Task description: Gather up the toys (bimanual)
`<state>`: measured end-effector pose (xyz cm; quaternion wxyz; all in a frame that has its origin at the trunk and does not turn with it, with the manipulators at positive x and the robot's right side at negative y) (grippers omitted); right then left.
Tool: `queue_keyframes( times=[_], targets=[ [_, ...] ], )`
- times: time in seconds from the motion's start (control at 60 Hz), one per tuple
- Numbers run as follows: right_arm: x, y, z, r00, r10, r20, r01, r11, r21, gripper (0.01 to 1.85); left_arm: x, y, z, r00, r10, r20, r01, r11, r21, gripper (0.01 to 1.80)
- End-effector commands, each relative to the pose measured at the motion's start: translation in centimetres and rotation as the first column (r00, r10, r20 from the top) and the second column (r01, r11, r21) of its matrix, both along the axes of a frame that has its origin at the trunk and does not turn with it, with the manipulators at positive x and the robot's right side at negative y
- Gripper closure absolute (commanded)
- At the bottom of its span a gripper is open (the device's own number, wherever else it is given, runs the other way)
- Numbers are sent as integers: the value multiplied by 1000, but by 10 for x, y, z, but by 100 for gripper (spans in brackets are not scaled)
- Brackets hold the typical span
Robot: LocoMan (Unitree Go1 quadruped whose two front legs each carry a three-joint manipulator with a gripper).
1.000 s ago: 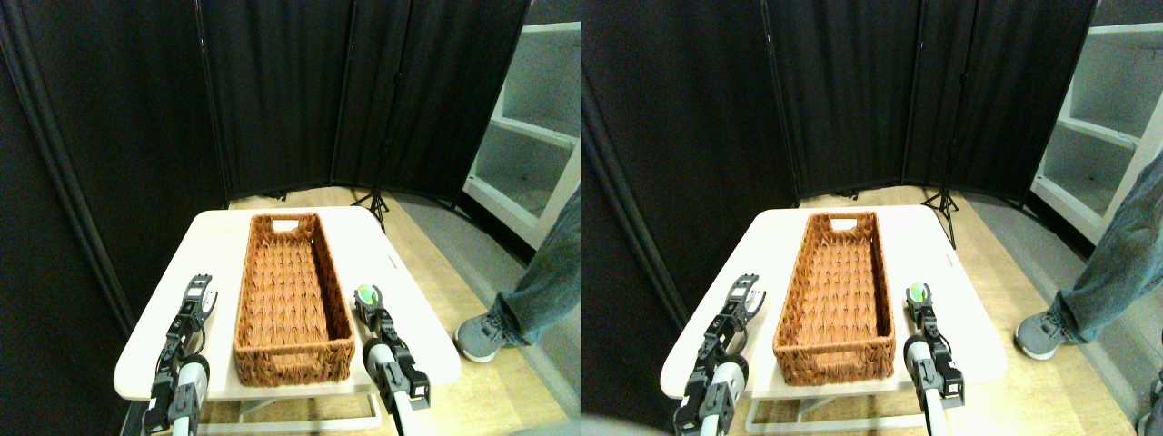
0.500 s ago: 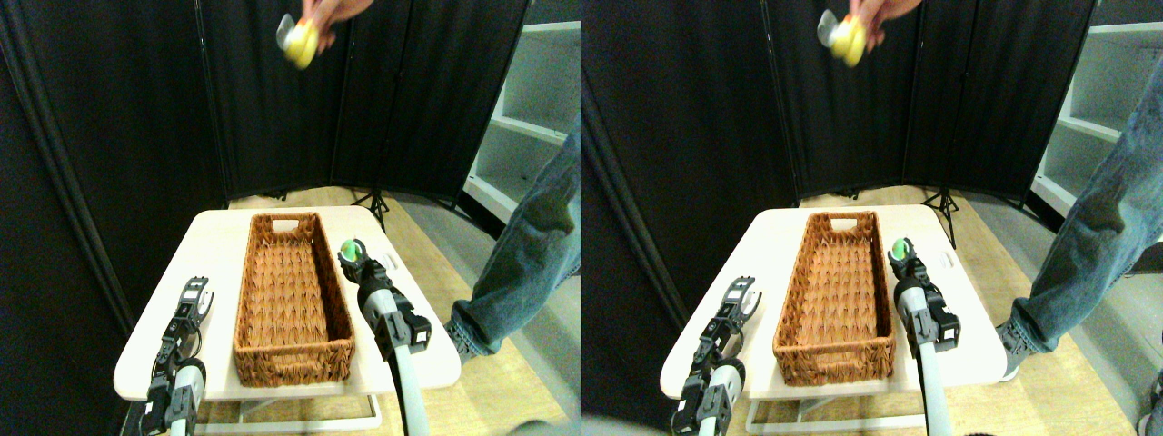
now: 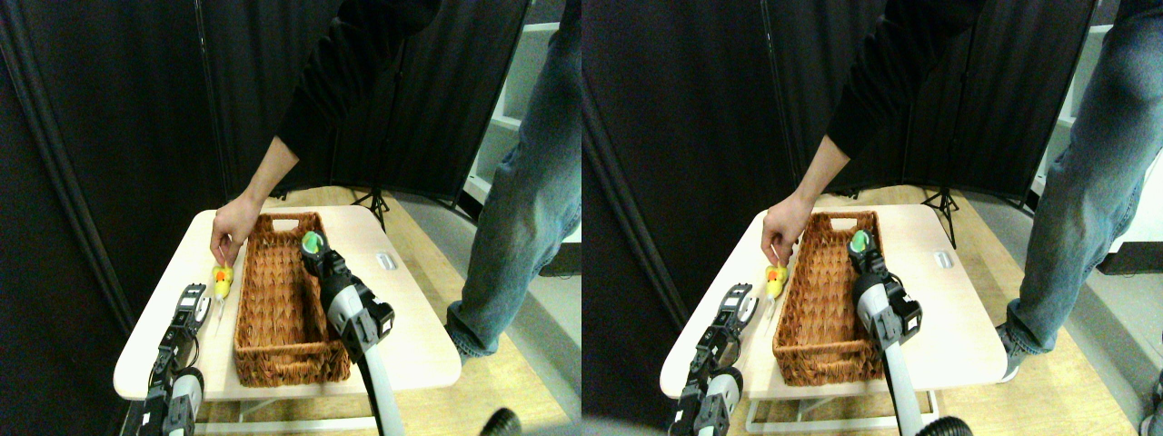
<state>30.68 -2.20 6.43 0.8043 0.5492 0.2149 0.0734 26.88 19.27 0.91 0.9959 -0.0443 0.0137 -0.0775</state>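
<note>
A green toy point(image 3: 313, 242) is held gripped in the right end effector point(image 3: 314, 247) above the basket point(image 3: 282, 341). A yellow toy point(image 3: 222, 281) is set by a hand point(image 3: 231, 229) on the table point(image 3: 413, 336), just ahead of the left end effector point(image 3: 193, 301), whose state cannot be told.

You have a woven wicker basket point(image 3: 282, 309), rough and ribbed, warm brown with a matt look. It sits on a table point(image 3: 400, 327) whose top is smooth and pale cream, with a slight sheen. The yellow toy point(image 3: 222, 280) by the person's hand point(image 3: 229, 229) looks soft and matt, as does the green toy point(image 3: 313, 242) over the basket. The right claw point(image 3: 315, 251) and left claw point(image 3: 194, 302) are dark matt plastic. The person's trousers point(image 3: 527, 191) are blue denim cloth, and the floor point(image 3: 472, 381) looks like light wood.
</note>
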Motion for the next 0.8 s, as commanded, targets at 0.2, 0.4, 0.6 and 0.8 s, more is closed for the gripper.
queue_keyframes(
  times=[0.2,0.4,0.6,0.8],
  targets=[
    [-2,-2,-6,998,1,62,1,1000,-29,177,-5,-1,11,998,-22,55,22,1000,16,167],
    [-6,-9,-2,1000,-26,3,26,1000,1,115,-4,0,12,998,-28,54,28,1000,6,165],
    [-3,-19,7,998,-53,28,53,998,16,93,-3,0,13,999,-25,46,25,1000,1,163],
    [3,-52,23,974,-184,133,188,982,-22,164,-2,0,13,999,-29,43,29,1000,-1,162]
  ],
)
